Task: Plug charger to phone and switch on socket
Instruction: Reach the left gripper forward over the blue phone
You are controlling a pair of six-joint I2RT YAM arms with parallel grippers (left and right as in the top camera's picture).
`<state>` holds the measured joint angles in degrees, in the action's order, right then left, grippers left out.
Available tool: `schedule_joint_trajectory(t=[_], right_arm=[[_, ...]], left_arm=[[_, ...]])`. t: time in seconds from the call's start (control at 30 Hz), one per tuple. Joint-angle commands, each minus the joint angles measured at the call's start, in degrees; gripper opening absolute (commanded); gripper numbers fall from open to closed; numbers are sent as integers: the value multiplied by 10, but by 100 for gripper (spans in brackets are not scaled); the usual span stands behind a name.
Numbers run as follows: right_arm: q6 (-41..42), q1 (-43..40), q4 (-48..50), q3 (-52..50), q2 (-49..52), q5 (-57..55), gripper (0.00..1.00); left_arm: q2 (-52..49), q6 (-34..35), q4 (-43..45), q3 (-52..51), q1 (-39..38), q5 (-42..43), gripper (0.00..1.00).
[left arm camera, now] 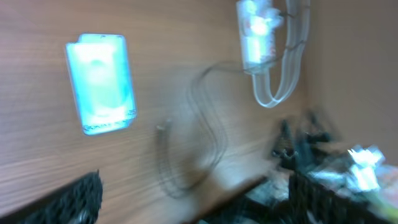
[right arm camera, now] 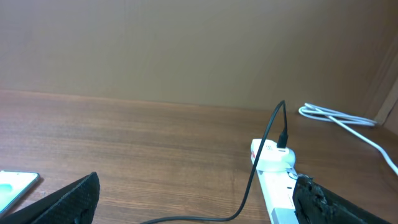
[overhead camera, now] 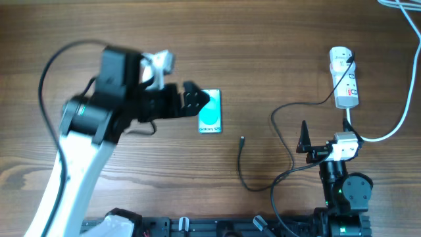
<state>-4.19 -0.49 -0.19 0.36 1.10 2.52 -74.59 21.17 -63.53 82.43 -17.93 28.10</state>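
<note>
While both arms hang over the wooden table [overhead camera: 276,39], the scene reads thus:

Phone [overhead camera: 212,113]: flat on the table, cyan screen up, white strip at its near end.
Left gripper [overhead camera: 196,100]: at the phone's left edge, perhaps overlapping it; fingers spread wide with nothing between them. It does not touch the phone.
Right gripper [right arm camera: 198,183]: well to the right of the phone and nearer the robot; fingers wide apart, holding nothing.
Socket [overhead camera: 343,82]: well to the right of the phone, a little farther back.
White cord [overhead camera: 395,128]: leaves the socket and loops away from the phone.
Charger [right arm camera: 263,143]: thin black cable curling from the socket back toward the phone.
Plug [overhead camera: 350,60]: seated in the socket's far end.
Connector tip [overhead camera: 242,139]: on the table to the right of the phone, near it but apart.
Socket on or off: cannot tell; the left wrist view is smeared.
</note>
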Motion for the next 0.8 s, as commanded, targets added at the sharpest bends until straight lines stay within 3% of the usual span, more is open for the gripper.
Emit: schedule_joint_trajectory(t=[0.0,0.07,0.17,0.27,0.37,0.77], right_arm=[[-3,-2,2,-1,-3,3,100],[-3,-2,2,-1,-3,3,100],[-3,-2,2,-1,-3,3,100],[-3,-2,2,-1,-3,3,100],[-3,-2,2,-1,-3,3,100],[-3,-2,2,-1,-3,3,100]], left_arm=[[-163,-14,-182,206,-50,-210,100],[-258,-13,-237,290,-70,-201,100],[-323,-12,-202,293,-93,-153,100],[-368,4,-177,293,-109,-163,100],[-414,79,-178,293,-118,-228,100],[-516,76,-152,288,-118,-231,100]])
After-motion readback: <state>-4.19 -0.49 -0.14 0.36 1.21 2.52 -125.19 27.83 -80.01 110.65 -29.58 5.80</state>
